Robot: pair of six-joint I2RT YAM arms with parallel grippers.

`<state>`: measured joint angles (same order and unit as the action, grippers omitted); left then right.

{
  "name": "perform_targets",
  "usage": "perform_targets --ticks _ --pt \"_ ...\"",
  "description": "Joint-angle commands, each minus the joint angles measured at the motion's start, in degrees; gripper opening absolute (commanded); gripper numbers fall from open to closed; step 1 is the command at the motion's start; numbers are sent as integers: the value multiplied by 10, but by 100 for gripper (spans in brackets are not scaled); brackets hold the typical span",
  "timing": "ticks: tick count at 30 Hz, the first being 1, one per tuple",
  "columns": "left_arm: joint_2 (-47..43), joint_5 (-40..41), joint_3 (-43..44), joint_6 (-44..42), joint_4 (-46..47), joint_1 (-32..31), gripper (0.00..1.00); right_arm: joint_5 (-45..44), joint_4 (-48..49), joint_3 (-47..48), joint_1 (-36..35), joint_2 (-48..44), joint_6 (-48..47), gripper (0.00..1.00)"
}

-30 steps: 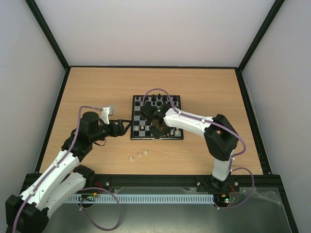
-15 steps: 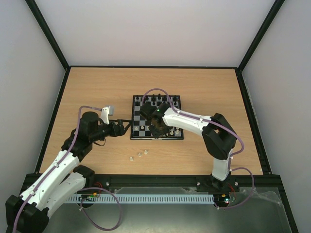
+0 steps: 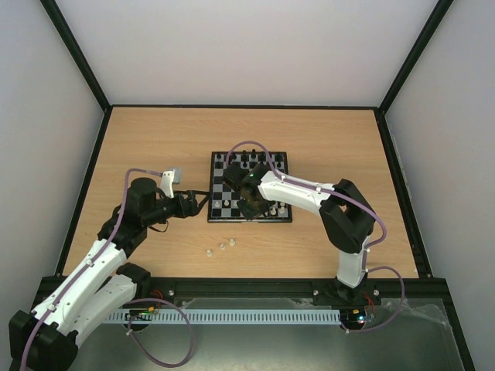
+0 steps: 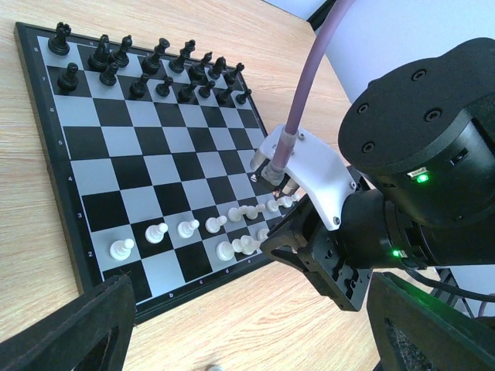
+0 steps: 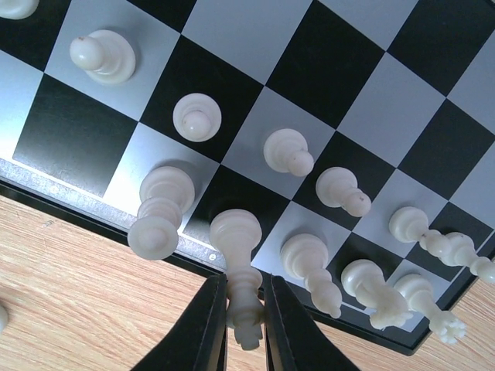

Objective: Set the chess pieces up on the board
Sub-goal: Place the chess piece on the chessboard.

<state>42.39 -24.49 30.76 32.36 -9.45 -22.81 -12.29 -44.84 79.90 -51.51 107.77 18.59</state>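
The light wooden tabletop [image 3: 325, 139] carries the small black-and-pale checkered chessboard [image 3: 220, 193] at its middle. The left gripper [image 3: 197, 205] hangs just left of the board, spread wide and empty. The right gripper [image 5: 246, 309] is over the board's near edge, pinching one whitish translucent chess piece [image 5: 238, 239] above the near row.

That row is crowded. A tall white neighbour [image 5: 158, 209] stands just left of the held piece and another white piece [image 5: 309, 263] just right. When the fingers part or lift away, they could clip either one and set off a chain of falls.

The target square borders the rim, so a tilted release could tip the piece onto the wood. There three loose whitish pieces [image 3: 222, 246] already wait, near the board.
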Motion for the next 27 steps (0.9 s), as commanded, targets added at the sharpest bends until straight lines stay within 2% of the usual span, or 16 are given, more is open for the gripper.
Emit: perform_targets --ticks 1,8,13,17,21,27 --pt "-5 -11 -8 -4 12 4 85 -6 -17 8 6 12 -6 14" --pt "-4 -12 -8 -4 14 5 85 -7 -15 10 6 15 -5 23" --pt "-4 -13 -8 -5 15 5 84 -9 -12 16 6 15 -7 25" --pt "-3 -12 -9 -5 15 5 84 -12 -7 20 7 12 -9 24" --pt "-4 -13 -9 -5 15 6 84 -12 -4 22 6 14 -11 16" --pt "-3 -13 -9 -5 16 6 83 -10 4 20 7 17 -13 15"
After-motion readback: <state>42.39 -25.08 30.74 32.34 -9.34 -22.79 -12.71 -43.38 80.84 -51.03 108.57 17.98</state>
